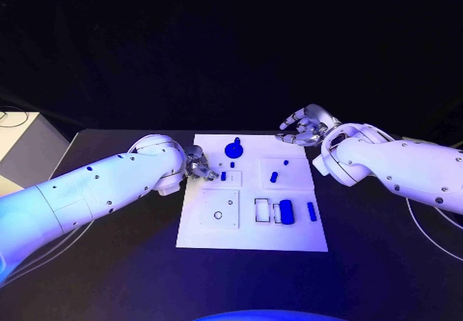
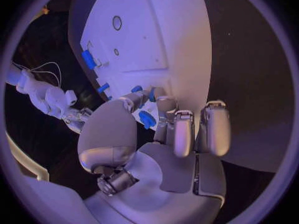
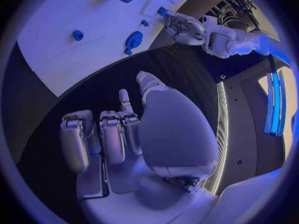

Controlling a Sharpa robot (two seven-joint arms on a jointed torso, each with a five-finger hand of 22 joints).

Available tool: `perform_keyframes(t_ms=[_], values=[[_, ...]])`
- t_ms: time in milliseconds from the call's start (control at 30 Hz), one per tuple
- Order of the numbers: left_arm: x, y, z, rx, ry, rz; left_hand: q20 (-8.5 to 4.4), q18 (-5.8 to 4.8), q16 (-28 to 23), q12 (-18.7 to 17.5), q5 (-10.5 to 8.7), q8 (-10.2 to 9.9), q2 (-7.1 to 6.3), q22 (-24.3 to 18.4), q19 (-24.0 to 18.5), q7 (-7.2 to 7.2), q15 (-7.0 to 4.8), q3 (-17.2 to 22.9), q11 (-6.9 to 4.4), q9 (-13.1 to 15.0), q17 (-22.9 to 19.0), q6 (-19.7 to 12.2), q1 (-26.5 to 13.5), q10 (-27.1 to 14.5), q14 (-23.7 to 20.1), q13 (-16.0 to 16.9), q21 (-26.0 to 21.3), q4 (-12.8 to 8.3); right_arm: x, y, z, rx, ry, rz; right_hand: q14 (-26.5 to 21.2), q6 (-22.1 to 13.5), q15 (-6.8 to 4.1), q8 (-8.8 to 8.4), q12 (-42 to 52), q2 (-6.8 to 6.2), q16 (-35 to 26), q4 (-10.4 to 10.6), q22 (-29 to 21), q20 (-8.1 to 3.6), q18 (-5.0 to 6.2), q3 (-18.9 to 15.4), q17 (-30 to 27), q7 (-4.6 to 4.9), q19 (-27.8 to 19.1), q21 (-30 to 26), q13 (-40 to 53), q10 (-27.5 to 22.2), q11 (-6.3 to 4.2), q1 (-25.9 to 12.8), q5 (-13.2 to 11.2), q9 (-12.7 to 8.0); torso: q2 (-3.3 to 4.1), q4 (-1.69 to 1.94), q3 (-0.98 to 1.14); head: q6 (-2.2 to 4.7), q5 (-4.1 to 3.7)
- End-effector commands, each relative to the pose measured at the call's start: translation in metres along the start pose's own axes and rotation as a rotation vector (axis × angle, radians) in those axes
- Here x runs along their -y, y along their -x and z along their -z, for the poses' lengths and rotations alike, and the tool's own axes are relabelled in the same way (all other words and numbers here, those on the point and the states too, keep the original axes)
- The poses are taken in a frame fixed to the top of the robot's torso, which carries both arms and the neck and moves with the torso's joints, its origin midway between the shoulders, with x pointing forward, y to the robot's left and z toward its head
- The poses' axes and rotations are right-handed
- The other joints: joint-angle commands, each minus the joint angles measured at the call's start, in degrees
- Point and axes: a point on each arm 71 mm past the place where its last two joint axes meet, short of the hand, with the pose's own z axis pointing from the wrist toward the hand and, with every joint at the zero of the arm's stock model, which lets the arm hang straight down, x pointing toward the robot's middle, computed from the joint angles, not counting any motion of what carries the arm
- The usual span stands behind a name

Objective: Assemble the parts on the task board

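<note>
Head view: the white task board (image 1: 253, 231) lies mid-frame on the black surface (image 1: 116, 281), with small blue parts scattered over it. A round-headed part (image 1: 233, 149) stands near the board's upper edge, a short peg (image 1: 274, 177) sits right of centre, and a thicker cylinder (image 1: 286, 208) and a slim bar (image 1: 312, 211) lie toward the lower right.

These parts look like small, rigid, light plastic pieces, probably smooth enough to slip. A fingertip pinch across the short sides should suit them, and the fits into the board's recesses look close.

The left robot hand (image 1: 198, 167) is at the board's left edge, its fingertips just beside a small blue part (image 1: 223, 176). In the left wrist view, blue pieces lie on the board beyond the thumb and fingers (image 2: 182, 134), none of them pinched.

The right robot hand (image 1: 304, 128) hovers above the surface just beyond the board's upper right corner. In the right wrist view its fingers (image 3: 112, 137) are curled loosely inward and hold nothing.
</note>
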Motion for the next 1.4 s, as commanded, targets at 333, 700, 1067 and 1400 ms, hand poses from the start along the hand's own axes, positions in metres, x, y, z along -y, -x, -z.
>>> perform_keyframes(t_ms=[333,700,1067,1400], values=[[-0.010,-0.007,-0.002,-0.018,0.042,-0.035,0.13,-0.38,0.25,0.26,-0.02,0.24,-0.54,2.29,0.47,0.41,-0.26,-1.50,-0.19,-0.45,15.09,0.15,0.47,0.35,6.05,0.34,0.02,1.04,-0.001,0.000,0.000,-0.002,0.014,0.008,5.96,-0.46,-0.24,0.39,-0.09,0.07,0.36,-0.02,15.08,-0.36,-0.40,-0.41,15.10,-0.09,6.01,0.34,14.34,5.27,-0.29,-0.69,0.36,0.09,-0.04,0.01,0.04,-0.16,0.03],[-0.009,-0.008,-0.001,-0.028,0.037,-0.033,0.13,-0.38,0.25,0.22,-2.02,0.68,-1.73,2.35,0.49,0.41,-0.25,-6.07,-0.18,-1.64,15.09,0.20,2.04,0.43,6.05,0.45,-0.03,4.74,-0.001,0.000,0.000,-0.002,0.014,0.008,5.96,-0.52,-0.25,0.43,-0.07,0.05,0.36,-0.03,15.08,-0.37,-0.40,-0.42,15.10,-0.09,6.01,0.34,14.36,5.29,-0.29,-0.71,0.39,0.09,-0.04,0.01,0.06,-0.05,-0.03],[-0.007,-0.008,0.001,-0.017,0.024,-0.007,0.15,-0.39,0.25,0.17,-5.70,0.99,-1.03,2.42,0.52,0.40,-0.24,-8.90,-0.17,-2.50,15.09,0.16,1.99,0.45,6.05,0.47,-0.04,5.36,-0.001,-0.001,0.000,-0.003,0.014,0.009,5.96,-0.53,-0.25,0.45,-0.04,0.05,0.36,-0.04,15.08,-0.37,-0.40,-0.41,15.10,-0.10,6.01,0.34,14.39,5.32,-0.29,-0.71,0.45,0.10,-0.01,0.00,0.03,0.05,-0.05],[-0.011,-0.006,0.008,-0.011,0.015,-0.007,0.15,-0.38,0.25,0.13,-6.01,1.06,-0.81,2.39,0.50,0.36,-0.26,-9.16,-0.20,-2.63,15.09,0.15,2.29,0.43,6.05,0.42,-0.07,5.24,-0.001,-0.001,0.000,-0.005,0.012,0.008,5.96,-0.53,-0.25,0.45,-0.04,0.05,0.36,-0.04,15.08,-0.37,-0.40,-0.41,15.10,-0.10,6.01,0.34,14.39,5.32,-0.29,-0.71,0.45,0.10,-0.10,0.06,0.06,0.04,-0.06]])
